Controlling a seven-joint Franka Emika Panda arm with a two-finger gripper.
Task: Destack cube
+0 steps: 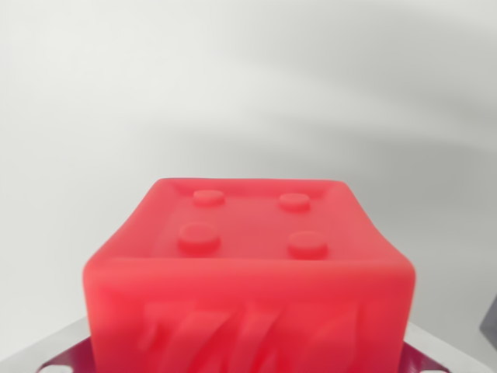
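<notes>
Pale grey surface (248, 85) fills the upper half of the wrist view, smooth and out of focus, with soft shadow bands crossing it toward the view's right; whether it is a desk or a wall cannot be told.

Close to the lens sits the red cube (248, 272), taking up the lower middle of the picture. Its top face tilts up toward the camera and carries four round studs set in a square, two nearer and two farther, inside a slightly raised rim. The near side face shows wavy moulded ridges and runs out of the bottom edge. It looks about as wide as deep, so no long axis stands out; one flat side faces the camera squarely.

The gripper's grey fingers show at both bottom corners beside the cube, with a dark reddish strip (66, 359) low at the view's left; what that strip is cannot be told.

The gripper is closed on the red cube.
</notes>
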